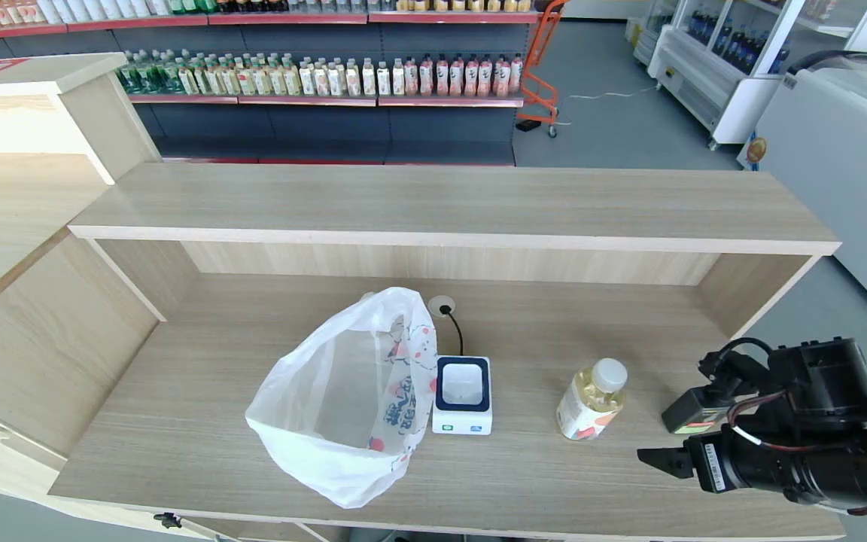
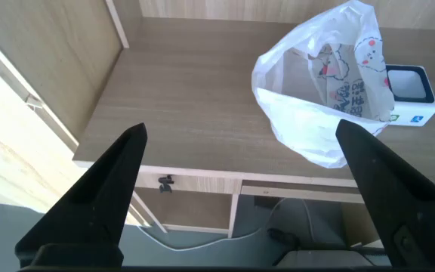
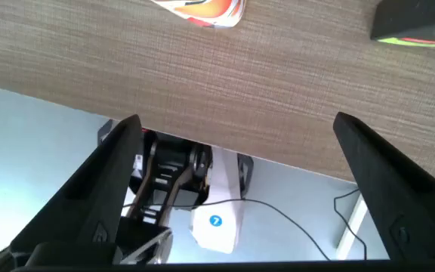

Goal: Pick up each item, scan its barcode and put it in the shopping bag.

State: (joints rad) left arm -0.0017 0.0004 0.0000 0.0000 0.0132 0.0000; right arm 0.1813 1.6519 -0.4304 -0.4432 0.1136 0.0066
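Head view, items: a bottle of pale yellow drink (image 1: 591,399) with a white cap stands upright on the checkout counter (image 1: 177,421), apart from the barcode scanner (image 1: 463,395) on its left.
Head view, bag: the white plastic shopping bag (image 1: 351,399) sits open-mouthed against the scanner's left side, and nothing shows inside it.
Head view, arm: the right arm (image 1: 795,452) hangs over the counter's near right corner, near the bottle but not touching it.
Left wrist view: the left gripper (image 2: 242,127) has its jaws spread and holds nothing, hanging off the counter's front edge and facing the bag.
Right wrist view: the right gripper (image 3: 238,121) has its jaws spread wide and is empty, with the bottle's base at the far edge.
Step in hand: probably the approach to the first pick.
Next move: the right gripper should straddle the bottle's body, close firmly, then turn its label to the scanner window.
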